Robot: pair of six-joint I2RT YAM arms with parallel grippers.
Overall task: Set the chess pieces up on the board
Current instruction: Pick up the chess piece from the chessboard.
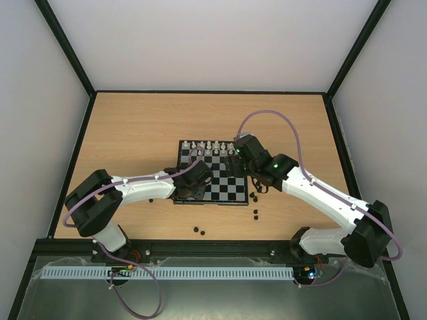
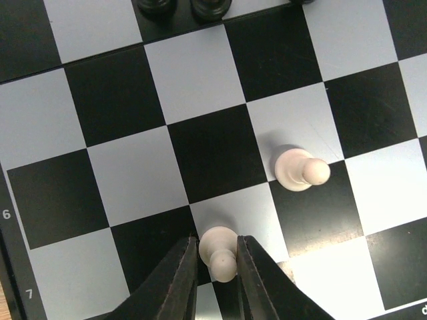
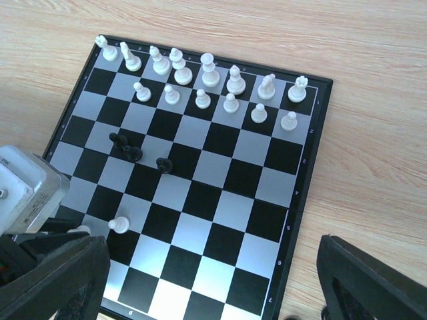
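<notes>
White pawn (image 2: 219, 252) was pinched by left fingers (image 2: 181, 283) — placing step. Right fingers (image 3: 363, 283) gaped wide — next, lift toward pawn rank.

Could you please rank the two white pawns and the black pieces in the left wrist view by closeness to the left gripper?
1. Near white pawn, between the fingers.
2. Other white pawn, up and right.
3. Black pieces, top edge.

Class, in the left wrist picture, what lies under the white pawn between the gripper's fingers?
Under the white pawn lies the board: its base sits at the corner of a light square, by a black one. The fingers of the left gripper cover the squares beside and below it.
</notes>
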